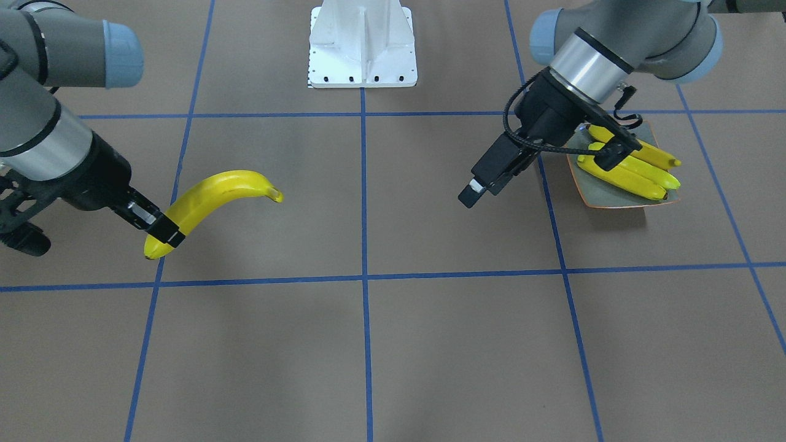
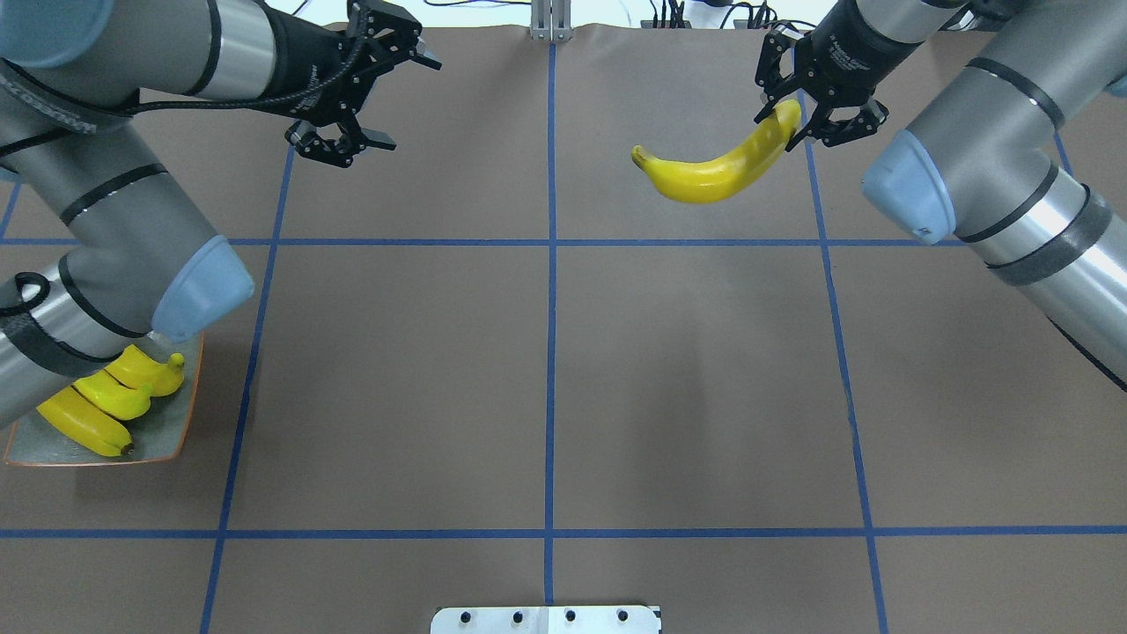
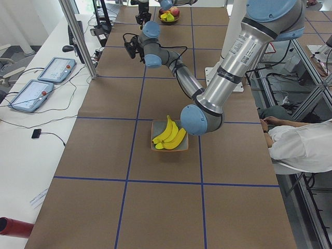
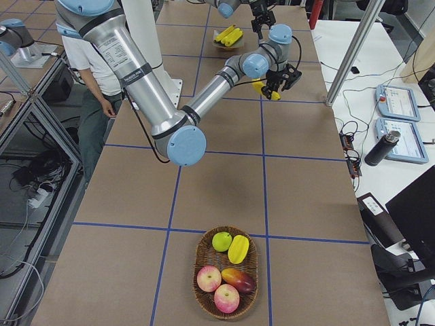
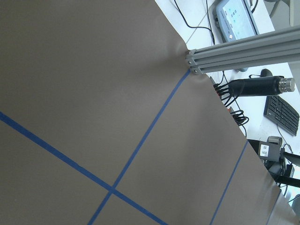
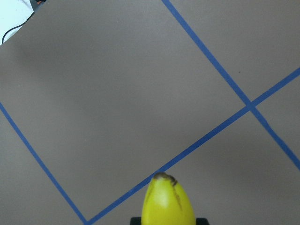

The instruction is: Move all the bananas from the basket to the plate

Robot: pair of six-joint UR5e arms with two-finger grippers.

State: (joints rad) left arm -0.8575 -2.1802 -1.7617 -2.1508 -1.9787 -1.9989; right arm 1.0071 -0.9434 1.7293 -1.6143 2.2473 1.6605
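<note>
My right gripper (image 2: pixel 797 119) is shut on one end of a yellow banana (image 2: pixel 713 172) and holds it in the air above the table. It also shows in the front view (image 1: pixel 215 193) and its tip in the right wrist view (image 6: pixel 168 206). Three more bananas (image 2: pixel 114 396) lie side by side on the grey-blue, orange-rimmed plate (image 2: pixel 167 431), also seen in the front view (image 1: pixel 589 190). My left gripper (image 2: pixel 403 99) is open and empty, far from the plate, towards the table's far edge. The basket (image 4: pixel 197 265) holds other fruit, with no banana visible.
The basket stands near the table's end on my right, with apples (image 4: pixel 219 288), a green fruit (image 4: pixel 221 241) and a mango. The robot's white base (image 1: pixel 362 43) is at the table's near edge. A seated person (image 3: pixel 301 148) is beside the table.
</note>
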